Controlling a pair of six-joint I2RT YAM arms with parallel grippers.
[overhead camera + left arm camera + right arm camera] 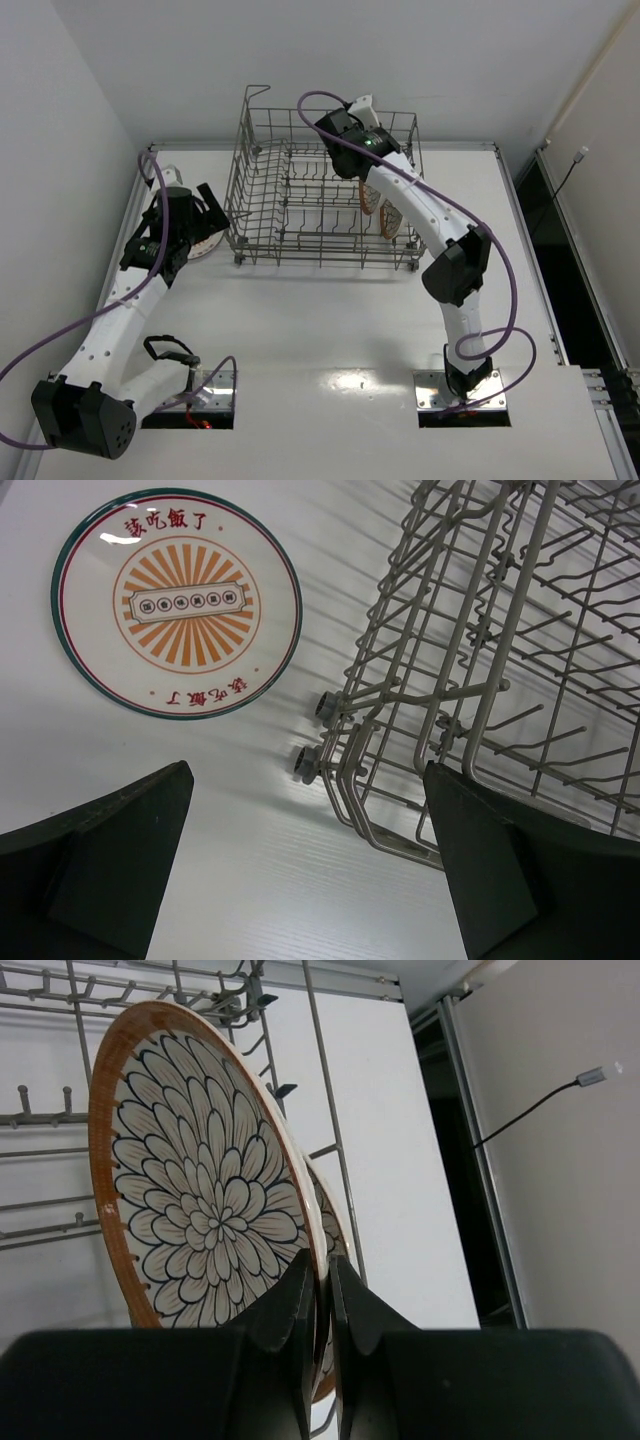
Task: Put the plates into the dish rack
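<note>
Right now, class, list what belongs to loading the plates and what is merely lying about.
Job: petal plate, clamped in right gripper; cream plate behind it; sunburst plate on table; dish rack; left gripper, open.
Lying about: purple cables; plug lead by the wall.

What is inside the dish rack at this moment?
In the dish rack the brown-rimmed petal plate stands on edge, pinched by the right gripper. Behind it a second plate shows much of its face; the rest is covered.

L end effector (pixel 307 780) spread, R end effector (pixel 322 1275) clamped
</note>
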